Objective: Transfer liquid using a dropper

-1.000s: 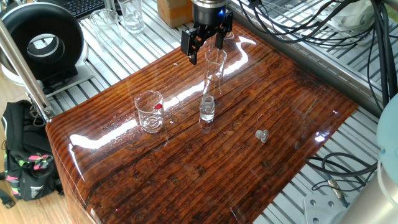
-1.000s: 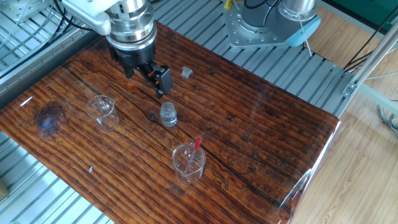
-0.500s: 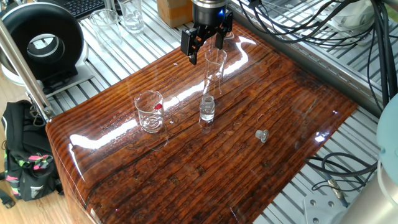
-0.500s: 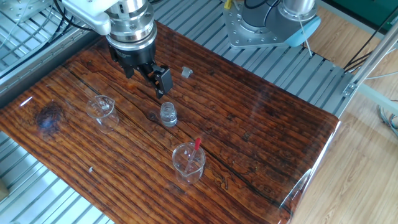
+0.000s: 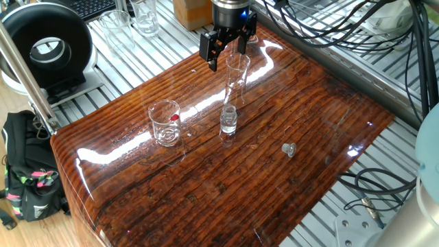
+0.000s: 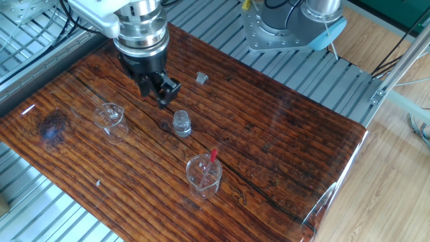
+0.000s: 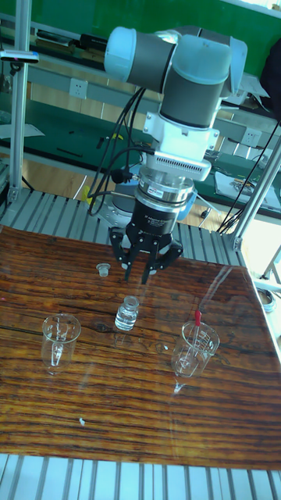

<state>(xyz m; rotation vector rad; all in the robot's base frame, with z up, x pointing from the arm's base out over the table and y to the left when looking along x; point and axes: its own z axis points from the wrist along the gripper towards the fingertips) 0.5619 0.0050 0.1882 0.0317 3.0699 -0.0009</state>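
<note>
The dropper, a thin tube with a red bulb (image 5: 174, 117) (image 6: 213, 155) (image 7: 197, 316), leans inside a small clear beaker (image 5: 164, 124) (image 6: 203, 177) (image 7: 195, 344). A small clear vial (image 5: 228, 121) (image 6: 181, 122) (image 7: 127, 312) stands mid-table beside a tall narrow glass cylinder (image 5: 236, 75) (image 6: 109, 116) (image 7: 60, 338). My gripper (image 5: 225, 53) (image 6: 161, 94) (image 7: 137, 272) hangs empty above the table, just behind the vial and cylinder and well away from the beaker. The liquid can be made out in the small vial.
A small clear cap (image 5: 289, 149) (image 6: 201, 78) (image 7: 101, 270) lies loose on the wooden table (image 5: 206, 185). More glassware (image 5: 145, 17) and a black ring light (image 5: 46, 48) stand off the table on the metal frame. Cables (image 5: 405, 41) run along one side.
In the other fixed view the gripper's fingers have moved closer together. The glassware and dropper have not moved.
</note>
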